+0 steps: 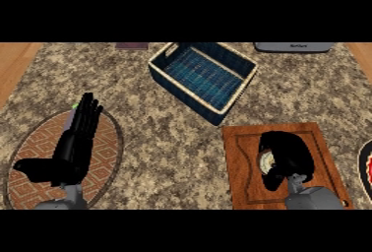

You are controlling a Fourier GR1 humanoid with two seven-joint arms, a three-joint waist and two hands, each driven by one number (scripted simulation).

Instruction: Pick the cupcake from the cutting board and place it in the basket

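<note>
A wooden cutting board [243,162] lies at the lower right of the counter. On it, my right hand [291,155] curls over the cupcake [266,158], of which only a pale sliver shows by the thumb. A dark blue woven basket [203,74] with a pale rim stands tilted at the upper middle, nothing in it. My left hand [76,142] rests open at the lower left, fingers straight and pointing up, over a patterned oval mat [33,147].
A grey appliance [293,47] sits at the back right edge and a dark flat thing [131,46] at the back left. A red and black round object [365,165] shows at the right edge. Speckled countertop lies between board and basket.
</note>
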